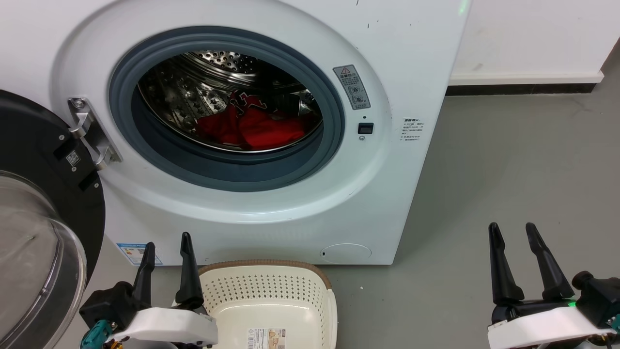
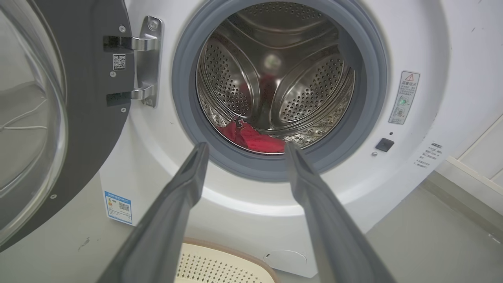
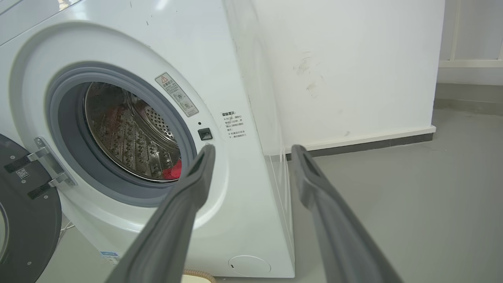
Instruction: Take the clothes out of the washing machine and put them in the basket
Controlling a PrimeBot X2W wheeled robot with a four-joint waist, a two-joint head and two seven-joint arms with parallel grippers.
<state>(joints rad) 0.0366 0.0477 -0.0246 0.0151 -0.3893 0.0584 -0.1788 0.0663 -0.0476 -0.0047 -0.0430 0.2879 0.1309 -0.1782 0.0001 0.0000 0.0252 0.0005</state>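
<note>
One crumpled heap of red clothes [image 1: 252,127] is seen at the bottom of the perforated steel drum [image 1: 193,97] of the washing machine [image 1: 290,218]. The cloth is soft and bright red and is gathered into loose folds. On its upper part, toward the back of the drum, a patch of black-and-white lettering is shown, too small to be read. In the left wrist view the heap is seen low in the drum, just behind the grey rubber gasket [image 1: 232,172], and a strip of patterned edging is made out at its left end.

The round door [image 1: 29,160] is swung fully open to the robot's left and is carried on a metal hinge [image 1: 92,131]. Its rim is black and its glass is domed and clear. A grey warning sticker [image 1: 352,87] is fixed to the white front, to the right of the opening.

The basket [image 1: 264,263] is set on the grey floor [image 1: 508,160] just in front of the machine's base, below the opening. Cream perforated walls, a brown woven-look rim and a paper label [image 1: 268,338] on the base are shown.

The left gripper [image 1: 168,240] is held just beside the basket's left edge, with its dark fingers pointed up toward the machine. The fingers are spread apart and nothing is gripped. The right gripper [image 1: 512,226] is held over the floor to the right of the machine, well apart from the basket. Its fingers are likewise parted and nothing is gripped.
</note>
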